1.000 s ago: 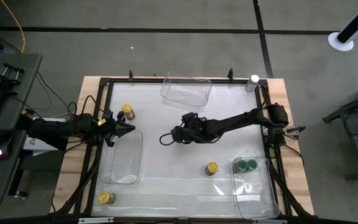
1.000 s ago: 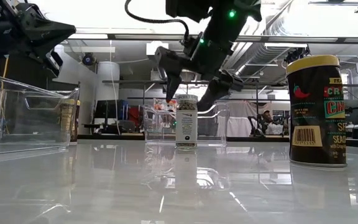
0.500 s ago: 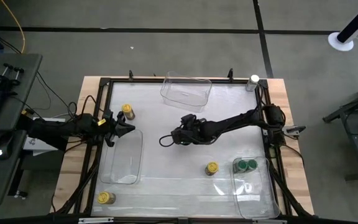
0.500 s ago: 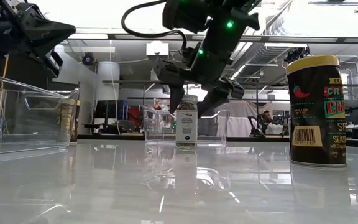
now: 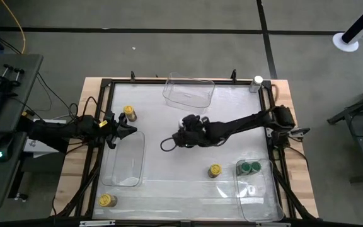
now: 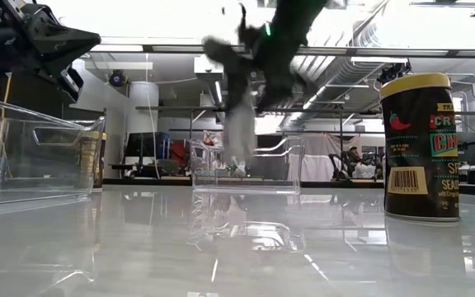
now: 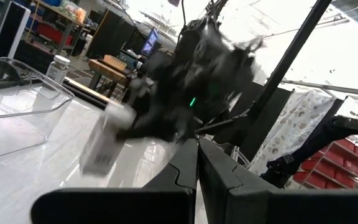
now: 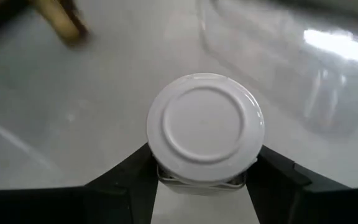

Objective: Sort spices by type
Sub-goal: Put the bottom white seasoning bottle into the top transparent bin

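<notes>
Left gripper (image 5: pixel 130 130) shut and empty, unchanged at the table's left side above a clear bin (image 5: pixel 124 159), near a yellow-lid jar (image 5: pixel 129 112). At centre, right gripper (image 5: pixel 184 124) now clamped on the white-lid jar (image 8: pixel 205 127), which earlier stood on the table between open fingers; now lifted clear of the surface, blurred in the low view. Elsewhere unchanged: green-lid jars (image 5: pixel 251 168) in the right bin.
</notes>
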You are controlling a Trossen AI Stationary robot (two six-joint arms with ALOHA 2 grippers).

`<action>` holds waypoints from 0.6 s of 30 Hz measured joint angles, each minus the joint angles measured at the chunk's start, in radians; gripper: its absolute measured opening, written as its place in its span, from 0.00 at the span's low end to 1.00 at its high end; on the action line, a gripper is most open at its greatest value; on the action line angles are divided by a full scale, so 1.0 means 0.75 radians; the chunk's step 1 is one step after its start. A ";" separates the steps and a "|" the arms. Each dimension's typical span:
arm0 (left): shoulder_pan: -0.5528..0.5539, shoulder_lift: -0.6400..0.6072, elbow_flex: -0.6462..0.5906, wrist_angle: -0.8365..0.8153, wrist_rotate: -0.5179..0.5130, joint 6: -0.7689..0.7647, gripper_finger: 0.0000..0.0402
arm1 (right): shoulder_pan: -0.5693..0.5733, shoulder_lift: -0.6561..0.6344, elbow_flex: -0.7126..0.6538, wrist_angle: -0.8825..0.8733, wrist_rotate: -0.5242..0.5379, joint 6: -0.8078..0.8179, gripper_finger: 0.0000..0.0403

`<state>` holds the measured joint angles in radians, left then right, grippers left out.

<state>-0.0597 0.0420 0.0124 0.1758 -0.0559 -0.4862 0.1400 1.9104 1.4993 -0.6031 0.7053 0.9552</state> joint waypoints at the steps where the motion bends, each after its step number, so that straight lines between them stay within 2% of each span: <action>1: 0.000 0.000 0.000 0.000 0.000 0.000 0.00 | 0.000 -0.014 0.044 -0.016 0.043 -0.048 0.49; 5: 0.000 0.000 0.000 -0.001 0.000 0.000 0.00 | -0.034 -0.031 0.243 -0.135 0.242 -0.219 0.49; 9: 0.000 0.000 0.000 0.000 0.000 0.000 0.00 | -0.157 -0.034 0.348 -0.272 0.321 -0.238 0.49; 13: 0.000 0.000 0.000 0.000 0.000 0.000 0.00 | -0.316 -0.034 0.308 -0.373 0.318 -0.136 0.49; 18: 0.000 0.000 0.000 0.000 0.000 0.000 0.00 | -0.496 -0.029 0.109 -0.390 0.201 0.044 0.49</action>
<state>-0.0597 0.0420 0.0126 0.1757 -0.0561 -0.4862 -0.2318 1.8889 1.5811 -0.8953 0.8563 0.9880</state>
